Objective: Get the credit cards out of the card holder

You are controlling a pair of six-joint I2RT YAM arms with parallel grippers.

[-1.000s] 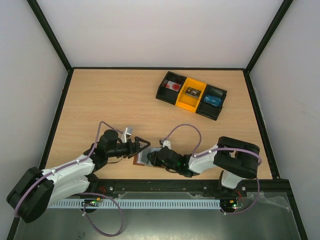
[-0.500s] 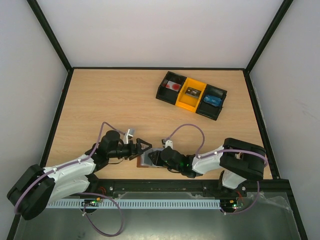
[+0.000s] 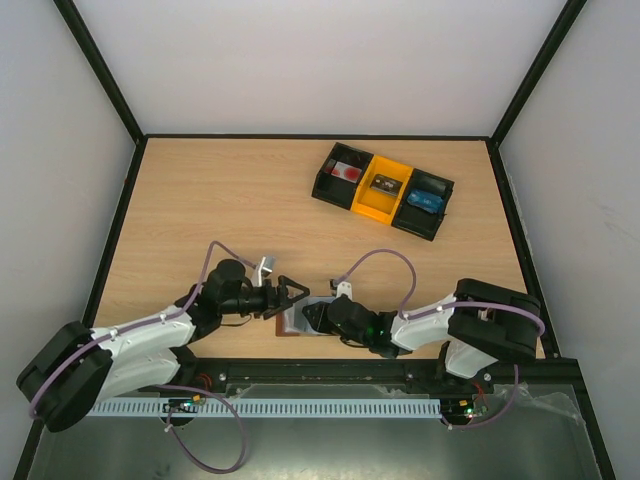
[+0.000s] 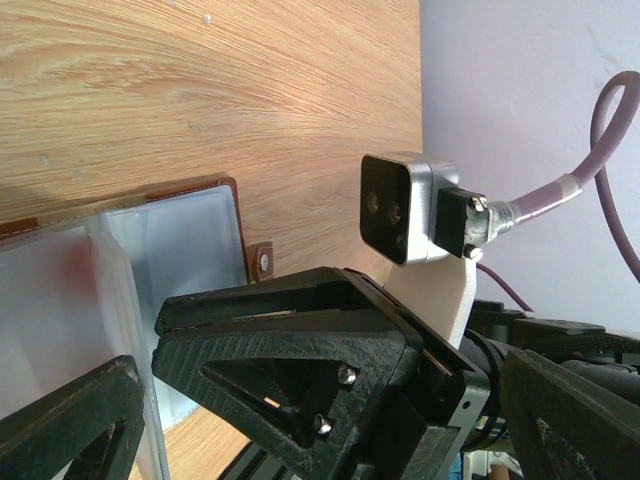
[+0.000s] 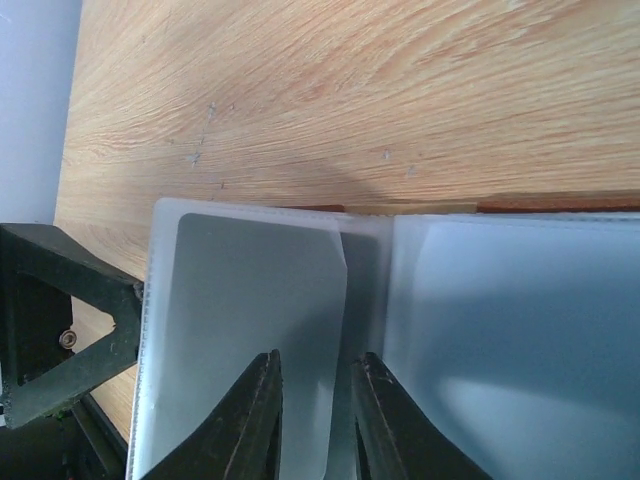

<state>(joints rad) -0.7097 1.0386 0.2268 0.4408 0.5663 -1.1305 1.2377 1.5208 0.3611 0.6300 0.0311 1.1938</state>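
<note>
Extraction step: card holder [image 3: 287, 324] lies open at the table's [image 3: 200, 200] near edge. Left gripper [image 3: 290, 296] gapes wide beside it, empty. Right gripper [image 5: 312, 420] sits nearly closed over a grey credit card [image 5: 250, 300]; can't tell whether it grips. Next move needs a firm pinch, then a straight pull out.

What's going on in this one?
Two robot arms meet over a brown card holder lying open near the front edge of the table. The right tool has its jaws narrowed over the edge of a grey credit card, which sits in a clear sleeve. Whether it actually grips the card is unclear. The left tool stands wide open beside the holder, holding nothing. No card lies out on the table yet.
</note>
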